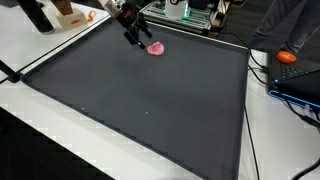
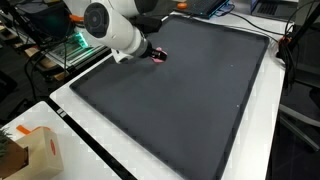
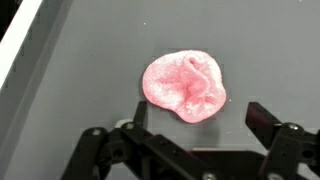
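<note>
1. Big black mat (image 1: 150, 115) covers most of a white table (image 1: 35, 130). The only thing lying on the mat is a pink squishy lump (image 1: 157, 47), way up near the far edge in an exterior view.
2. The clutter is all off the mat: an orange round thing (image 1: 288, 57) with cables at one side, and a cardboard box (image 2: 35, 150) on the white tabletop in an exterior view. There's also a rack with green lights (image 2: 68, 50) behind the arm.
3. Nothing sits between the gripper (image 1: 133, 38) and the lump, just bare mat around it.
4. Wrist view: the fingers (image 3: 262, 115) are spread as wide as they go, with nothing gripped. The lump (image 3: 185, 87) lies flat on the mat in the gap, just ahead of the tips.
5. One tip looks really close to the lump's edge, but I can't tell if it's actually touching.
</note>
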`<state>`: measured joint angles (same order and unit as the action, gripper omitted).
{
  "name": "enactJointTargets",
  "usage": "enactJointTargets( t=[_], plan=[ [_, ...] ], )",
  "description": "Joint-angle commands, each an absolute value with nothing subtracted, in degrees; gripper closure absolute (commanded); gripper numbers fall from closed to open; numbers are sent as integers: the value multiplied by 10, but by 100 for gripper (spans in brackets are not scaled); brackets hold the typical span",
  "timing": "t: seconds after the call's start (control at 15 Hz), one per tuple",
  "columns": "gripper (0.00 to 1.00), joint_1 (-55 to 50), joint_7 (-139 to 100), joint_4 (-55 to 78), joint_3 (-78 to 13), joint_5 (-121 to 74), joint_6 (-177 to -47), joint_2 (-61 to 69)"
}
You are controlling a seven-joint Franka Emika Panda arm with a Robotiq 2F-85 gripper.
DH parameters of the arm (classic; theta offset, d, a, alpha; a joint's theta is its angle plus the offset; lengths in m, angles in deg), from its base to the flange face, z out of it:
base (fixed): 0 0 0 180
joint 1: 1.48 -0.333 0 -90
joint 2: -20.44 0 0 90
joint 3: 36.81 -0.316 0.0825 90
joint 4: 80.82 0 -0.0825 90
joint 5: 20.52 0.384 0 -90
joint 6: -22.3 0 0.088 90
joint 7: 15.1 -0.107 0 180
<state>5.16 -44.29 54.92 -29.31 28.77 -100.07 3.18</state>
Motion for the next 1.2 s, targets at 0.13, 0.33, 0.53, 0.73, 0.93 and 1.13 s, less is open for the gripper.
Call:
enactJointTargets(
  t=[0.13,0.33,0.53,0.73,0.93,1.13],
  plan=[
    [0,50,-432,605,-292,443,-1076,61],
    [0,50,-416,614,-290,470,-1081,63],
    [0,51,-408,619,-288,469,-1067,64],
    [0,52,-403,622,-286,451,-1056,66],
    [0,51,-392,624,-286,444,-1046,70],
    [0,49,-384,624,-286,432,-1043,73]
  ],
)
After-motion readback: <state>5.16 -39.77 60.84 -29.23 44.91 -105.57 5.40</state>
